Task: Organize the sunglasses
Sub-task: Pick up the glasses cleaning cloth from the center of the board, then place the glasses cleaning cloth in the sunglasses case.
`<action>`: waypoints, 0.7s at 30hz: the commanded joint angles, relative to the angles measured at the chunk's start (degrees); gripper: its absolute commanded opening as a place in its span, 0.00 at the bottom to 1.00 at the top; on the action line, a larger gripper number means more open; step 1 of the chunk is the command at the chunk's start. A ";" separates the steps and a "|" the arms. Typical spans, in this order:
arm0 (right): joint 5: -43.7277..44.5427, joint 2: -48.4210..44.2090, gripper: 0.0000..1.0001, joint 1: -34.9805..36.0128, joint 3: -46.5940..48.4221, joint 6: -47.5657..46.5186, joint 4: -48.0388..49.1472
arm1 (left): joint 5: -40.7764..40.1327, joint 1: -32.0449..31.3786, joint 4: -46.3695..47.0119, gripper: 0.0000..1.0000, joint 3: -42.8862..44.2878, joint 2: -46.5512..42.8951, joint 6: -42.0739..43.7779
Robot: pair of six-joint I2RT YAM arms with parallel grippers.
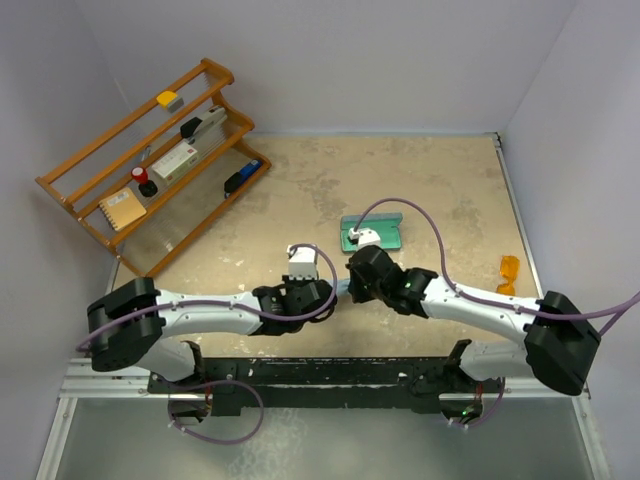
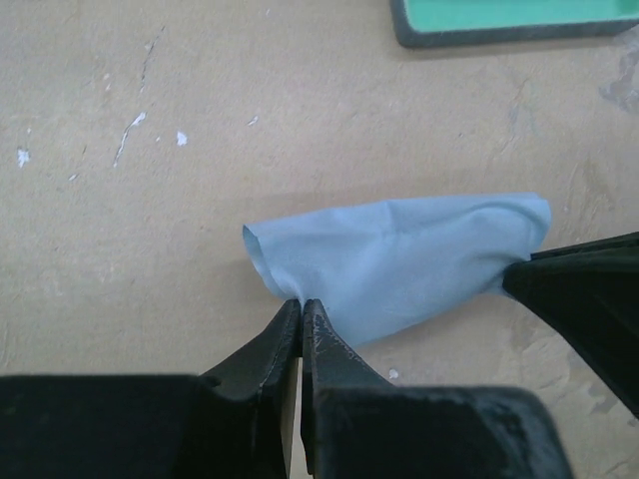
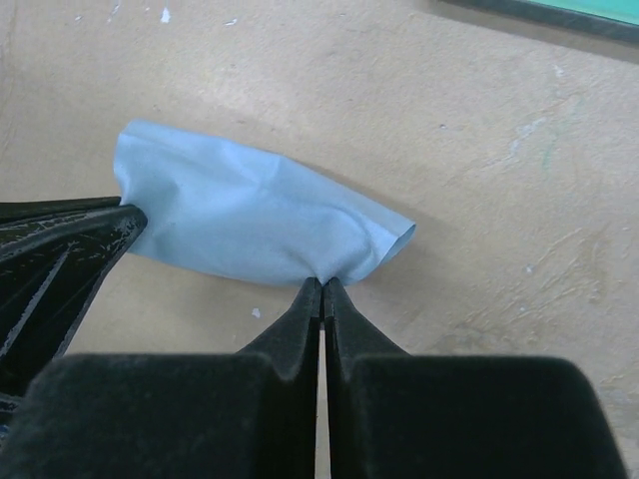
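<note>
1. While each claw is clamped on one end of the blue cleaning cloth (image 2: 399,264), the cloth spans the gap between them: the left gripper (image 2: 302,304) pinches its left end and the right gripper (image 3: 322,284) its right end, both sets of jaws pressed together on fabric
2. The cloth's long axis runs left to right, arm to arm; it looks doubled over and sits low over the table (image 1: 300,190), and I cannot tell whether it is touching
3. The green glasses case (image 1: 390,225) lies open just beyond the cloth, away from the arm bases and slightly to the right – the right arm is the nearer one
4. The orange sunglasses (image 1: 508,272) lie well apart to the right, near the table's right edge beside the right arm – clearly that arm's reach
5. Count: one cloth, one case, one pair of sunglasses, two grippers, neither free
</note>
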 commanded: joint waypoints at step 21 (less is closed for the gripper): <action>-5.61 5.15 0.00 -18.49 9.31 -9.47 -0.29 | 11.15 14.24 11.97 0.00 20.66 18.04 14.30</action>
